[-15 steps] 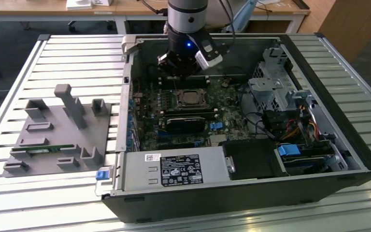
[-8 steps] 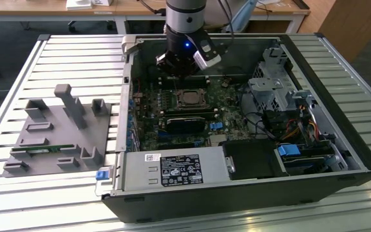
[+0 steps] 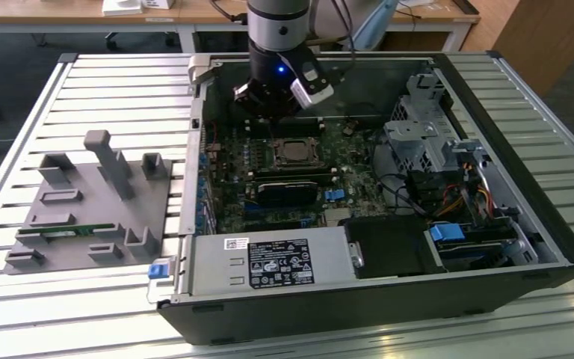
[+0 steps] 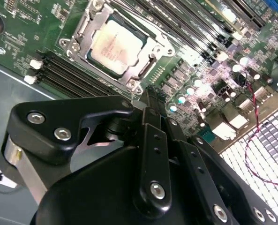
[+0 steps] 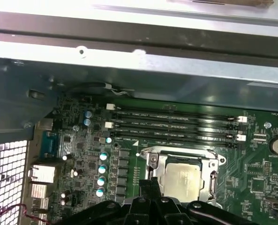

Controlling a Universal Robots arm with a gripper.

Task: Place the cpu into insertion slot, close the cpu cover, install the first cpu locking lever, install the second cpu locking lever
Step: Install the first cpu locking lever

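Gripper (image 3: 270, 114), pinched narrow and empty, hovers upper-centre in the exterior view; cpu (image 4: 114, 43) sits under the closed cpu cover (image 4: 153, 48) (levers: can't tell).

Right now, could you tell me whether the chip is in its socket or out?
In. In the second wrist view the chip lies flat, seated inside the metal frame that surrounds its edges.

A workshop-like lab: slatted metal bench (image 3: 87, 82), opened computer case (image 3: 367, 314), grey jig (image 3: 87, 202), office desks (image 3: 197, 15) behind
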